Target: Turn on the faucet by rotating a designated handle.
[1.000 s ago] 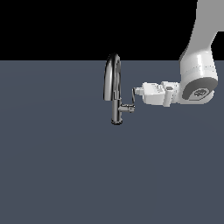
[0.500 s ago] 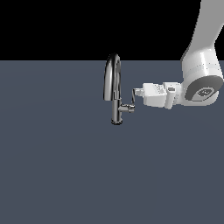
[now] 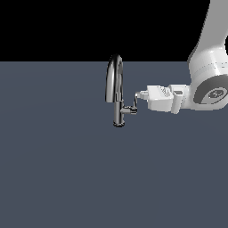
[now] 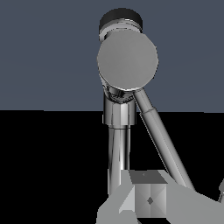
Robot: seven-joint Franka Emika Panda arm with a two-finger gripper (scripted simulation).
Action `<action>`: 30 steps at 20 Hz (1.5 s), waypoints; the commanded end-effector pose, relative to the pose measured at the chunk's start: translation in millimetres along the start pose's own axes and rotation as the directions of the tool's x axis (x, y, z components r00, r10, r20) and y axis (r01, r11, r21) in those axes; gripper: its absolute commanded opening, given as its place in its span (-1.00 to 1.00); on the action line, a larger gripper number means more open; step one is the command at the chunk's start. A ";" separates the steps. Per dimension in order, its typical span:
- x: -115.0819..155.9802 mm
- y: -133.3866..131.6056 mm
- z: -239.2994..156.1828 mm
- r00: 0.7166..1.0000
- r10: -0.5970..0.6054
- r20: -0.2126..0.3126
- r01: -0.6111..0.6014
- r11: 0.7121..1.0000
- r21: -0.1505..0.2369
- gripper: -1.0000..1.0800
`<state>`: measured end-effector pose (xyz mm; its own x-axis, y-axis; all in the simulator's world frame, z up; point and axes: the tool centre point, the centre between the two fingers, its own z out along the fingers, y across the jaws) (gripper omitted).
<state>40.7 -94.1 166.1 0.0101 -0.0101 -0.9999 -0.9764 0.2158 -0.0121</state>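
Near the far edge of the dark grey floor [image 3: 58,178], about midway across in the exterior view, we see the faucet [image 3: 116,95] standing upright, gooseneck arching toward the exterior view's left. Its base sits on the floor, well apart from the near edge. On the stem's right side in that view a short stub carries the handle [image 3: 133,106], a thin blade tilted up and rightward. Right of that, the gripper [image 3: 138,95] comes in horizontally from the white arm [image 3: 209,84]; its tip sits at the handle's upper end, looks touching or just beside, we cannot tell which. We cannot tell how far apart the jaws stand. Wrist view: stub end cap [image 4: 127,62] faces the camera, handle [image 4: 162,140] runs toward a finger [image 4: 148,199].
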 end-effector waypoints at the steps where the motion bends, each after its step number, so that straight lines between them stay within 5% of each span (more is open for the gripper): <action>1: -2.0 7.3 5.9 1.000 0.003 0.008 -0.003 1.000 -0.014 -1.00; 17: 37.1 59.9 5.4 1.000 0.002 0.008 -0.002 1.000 -0.014 -1.00; 19: 26.1 47.7 -2.5 1.000 -0.021 -0.001 0.021 1.000 0.003 -1.00; 30: 91.9 64.2 4.9 1.000 0.000 0.007 0.001 1.000 -0.012 -1.00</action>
<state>-8.5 -86.0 104.2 0.0543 -0.0103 -0.9985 -0.9758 0.2114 -0.0553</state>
